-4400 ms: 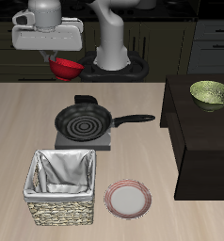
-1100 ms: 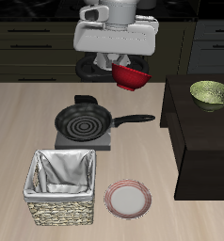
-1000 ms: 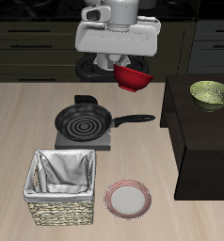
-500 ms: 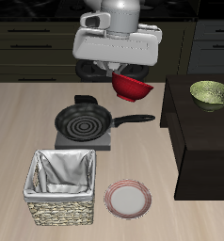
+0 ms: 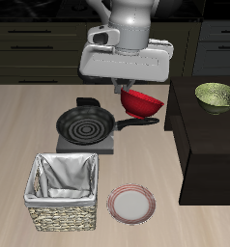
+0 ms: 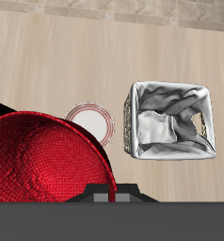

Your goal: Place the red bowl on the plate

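Note:
The glossy red bowl (image 5: 142, 101) hangs in the air above the frying pan's handle, tilted, held at its rim by my gripper (image 5: 128, 91), which is shut on it. In the wrist view the red bowl (image 6: 43, 160) fills much of the picture close to the camera. The plate (image 5: 132, 204), round with a white-grey centre and pinkish-brown rim, lies flat near the table's front edge beside the basket; the plate (image 6: 90, 120) also shows in the wrist view, partly behind the bowl's edge. My fingertips show at the bottom of the wrist view.
A black frying pan (image 5: 86, 123) sits on a small burner mid-table. A wicker basket (image 5: 64, 191) with a grey cloth lining stands by the front edge. An olive-green speckled bowl (image 5: 216, 96) rests on a dark raised cabinet (image 5: 209, 145).
The gripper has carried the red bowl down and toward the table's front, from high at the back to just over the pan's handle.

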Robot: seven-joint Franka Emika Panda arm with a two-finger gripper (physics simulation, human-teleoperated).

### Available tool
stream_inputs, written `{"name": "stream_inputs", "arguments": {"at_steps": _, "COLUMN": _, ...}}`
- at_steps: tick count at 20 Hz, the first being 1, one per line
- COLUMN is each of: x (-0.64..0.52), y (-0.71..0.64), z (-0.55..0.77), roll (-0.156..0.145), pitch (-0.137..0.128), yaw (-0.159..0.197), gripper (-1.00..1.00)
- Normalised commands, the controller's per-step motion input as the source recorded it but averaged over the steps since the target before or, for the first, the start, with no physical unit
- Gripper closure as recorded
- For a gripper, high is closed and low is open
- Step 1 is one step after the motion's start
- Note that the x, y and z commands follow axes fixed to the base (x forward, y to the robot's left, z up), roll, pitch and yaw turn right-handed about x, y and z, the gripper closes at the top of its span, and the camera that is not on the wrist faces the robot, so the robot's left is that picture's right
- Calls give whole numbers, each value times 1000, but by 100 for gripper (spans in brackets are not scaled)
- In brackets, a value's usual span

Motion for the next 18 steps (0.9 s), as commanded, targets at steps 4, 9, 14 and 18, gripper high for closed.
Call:
{"name": "stream_inputs", "arguments": {"at_steps": 4, "x": 195, "y": 139, "z": -97, "roll": -2, "pitch": 6, "yaw": 11, "gripper": 100}}
{"name": "stream_inputs", "arguments": {"at_steps": 9, "x": 220, "y": 46, "z": -8, "roll": 10, "pitch": -7, "yaw": 10, "gripper": 100}}
{"name": "stream_inputs", "arguments": {"at_steps": 14, "x": 216, "y": -13, "z": -29, "roll": -11, "pitch": -12, "yaw": 0, "gripper": 100}}
{"name": "stream_inputs", "arguments": {"at_steps": 18, "x": 133, "y": 4, "z": -260, "roll": 12, "pitch": 2, "yaw": 13, "gripper": 100}}
